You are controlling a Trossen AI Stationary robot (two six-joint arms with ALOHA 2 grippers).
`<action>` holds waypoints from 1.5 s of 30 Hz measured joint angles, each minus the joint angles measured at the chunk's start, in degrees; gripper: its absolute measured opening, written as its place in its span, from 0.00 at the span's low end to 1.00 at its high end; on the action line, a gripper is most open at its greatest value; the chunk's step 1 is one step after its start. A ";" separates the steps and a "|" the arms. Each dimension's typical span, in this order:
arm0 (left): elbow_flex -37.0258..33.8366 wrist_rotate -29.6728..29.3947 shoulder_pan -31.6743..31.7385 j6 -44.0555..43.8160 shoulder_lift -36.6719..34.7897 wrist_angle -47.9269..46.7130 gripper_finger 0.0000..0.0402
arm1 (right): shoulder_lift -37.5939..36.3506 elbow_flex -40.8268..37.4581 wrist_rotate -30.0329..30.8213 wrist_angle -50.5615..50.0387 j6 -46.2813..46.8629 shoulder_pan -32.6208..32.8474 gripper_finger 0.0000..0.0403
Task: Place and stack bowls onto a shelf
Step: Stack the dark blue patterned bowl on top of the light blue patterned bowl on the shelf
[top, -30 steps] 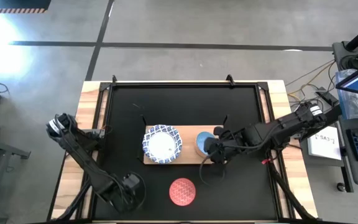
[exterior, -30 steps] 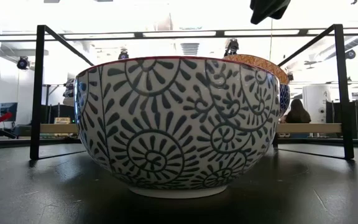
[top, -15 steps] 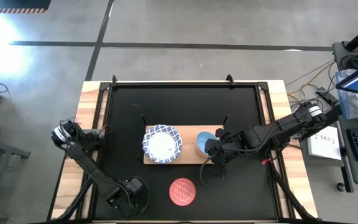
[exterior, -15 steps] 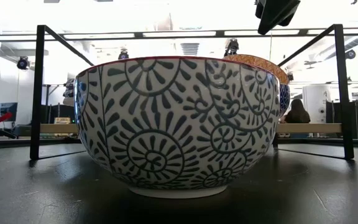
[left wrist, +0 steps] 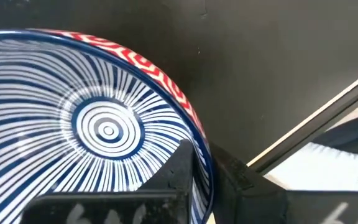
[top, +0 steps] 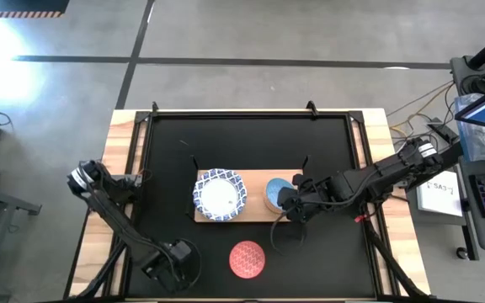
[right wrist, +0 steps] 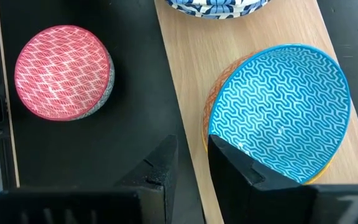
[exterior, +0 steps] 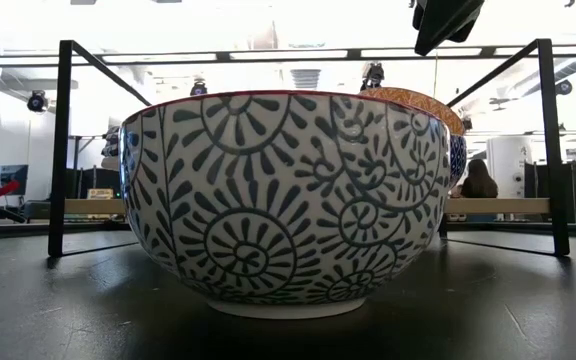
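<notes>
the left gripper [top: 171,257] sits at the lower left of the high view, clenched on the rim of a striped bowl [left wrist: 73,124] - in its wrist view one finger is inside the wall and one outside. the arm hides that bowl from above, so i cannot tell exactly where on the table it stands.

the right gripper [top: 291,206] is right of centre, at the shelf [top: 255,178]. its fingers stand apart beside the rim of the blue bowl [right wrist: 278,112]; whether they touch it i cannot tell. that bowl rests tilted inside an orange bowl [right wrist: 211,106] on the right half of the shelf. the wide bowls [top: 220,195] are stacked on the left half, and a red bowl [top: 247,258] waits on the table below the shelf, well apart from both grippers.

these look like glazed ceramic - stiff, fairly heavy for a rim pinch, slick and easy to chip. a pinch across the wall, one finger in and one out, seems the only hold available, so a bowl will likely hang tilted from it. setting one down gently and level into another matters, since a tilted bowl could slide or knock its neighbour.
</notes>
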 joint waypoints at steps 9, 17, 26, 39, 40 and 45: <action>-0.09 9.50 -0.06 0.05 0.17 -4.81 0.01 | 0.02 0.00 0.01 0.00 1.63 0.00 0.19; -0.11 12.11 -0.14 1.09 0.19 -4.81 0.01 | 0.02 0.00 0.00 -0.06 3.90 0.00 0.19; -0.11 13.68 -0.56 3.49 0.19 -4.70 0.01 | 0.02 0.00 0.05 -0.07 4.89 -1.17 0.19; 5.51 7.51 -0.69 15.73 0.26 -4.35 0.01 | 0.02 0.00 0.09 0.56 4.35 -2.03 0.19; 6.58 5.96 -0.58 17.09 0.26 -4.54 0.01 | 0.02 0.00 0.05 0.58 4.24 -1.99 0.19; 12.35 -1.55 0.27 21.06 0.26 -4.59 0.01 | 0.02 0.00 -0.53 0.83 -0.13 -1.77 0.19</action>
